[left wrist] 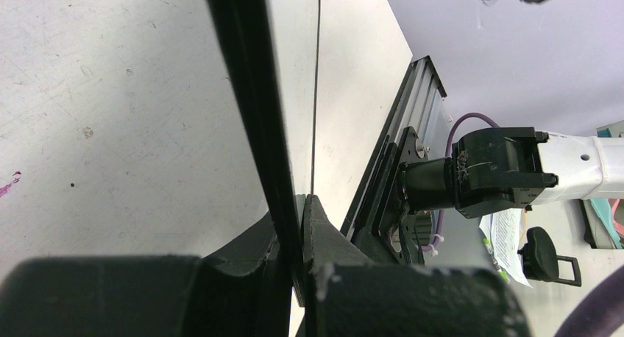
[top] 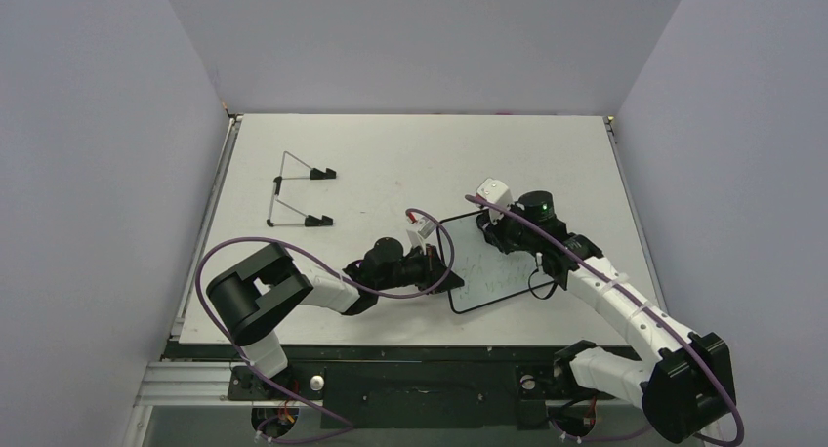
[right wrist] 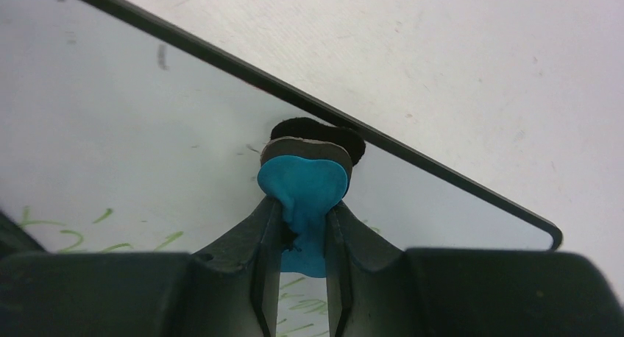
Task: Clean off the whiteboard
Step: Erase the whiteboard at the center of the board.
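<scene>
1. Whiteboard (top: 485, 276): thin, stiff, likely light. Glossy face looks slippery, so hold it by the black rim.
2. Left gripper (left wrist: 293, 226) clamped tight on that rim, board edge-on between its jaws.
3. Right gripper (right wrist: 305, 230) pinches blue eraser (right wrist: 303, 176), pad on board face just ahead of its tips.
4. Table (top: 391, 154) flat, scuffed; wire stand (top: 298, 195) well apart from both grippers; grey walls on three sides.

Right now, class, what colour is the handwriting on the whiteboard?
Green handwriting on the whiteboard; the right wrist view shows it best.
</scene>
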Available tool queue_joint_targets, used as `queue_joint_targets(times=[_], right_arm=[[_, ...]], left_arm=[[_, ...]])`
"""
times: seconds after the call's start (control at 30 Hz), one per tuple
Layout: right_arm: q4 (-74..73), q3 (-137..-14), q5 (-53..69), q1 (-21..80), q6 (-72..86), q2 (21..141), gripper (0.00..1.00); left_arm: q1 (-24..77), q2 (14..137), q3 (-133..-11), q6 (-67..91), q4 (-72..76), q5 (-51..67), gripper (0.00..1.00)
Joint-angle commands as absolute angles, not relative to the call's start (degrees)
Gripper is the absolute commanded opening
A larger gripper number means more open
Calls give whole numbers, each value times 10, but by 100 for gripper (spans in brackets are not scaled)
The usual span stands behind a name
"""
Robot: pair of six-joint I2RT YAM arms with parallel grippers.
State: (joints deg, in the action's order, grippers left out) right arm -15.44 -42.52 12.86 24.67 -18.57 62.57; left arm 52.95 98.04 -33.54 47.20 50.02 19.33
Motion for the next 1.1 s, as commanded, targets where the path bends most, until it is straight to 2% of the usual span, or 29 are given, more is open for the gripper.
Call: queue_joint_targets(times=[0.0, 0.17, 0.27, 0.57, 0.7, 0.97, 1.07], right_arm=[[-166, -448, 242, 270, -208, 624, 0], [-269, -472, 276, 274, -294, 640, 0], [-322, -490, 254, 266, -354, 650, 0], [-248, -474, 122, 208, -274, 635, 0], [-243, -469, 89, 195, -284, 638, 0], [-333, -479, 145, 194, -384, 658, 0], [-374, -481, 208, 195, -436, 658, 0]], left_arm=[[543, 979, -360, 437, 490, 195, 0], [546, 978, -365, 436, 483, 194, 0], [545, 973, -362, 433, 480, 193, 0], [545, 970, -357, 428, 480, 199, 0], [545, 966, -355, 427, 480, 199, 0], [542, 956, -345, 424, 482, 199, 0], [541, 956, -343, 424, 485, 200, 0]])
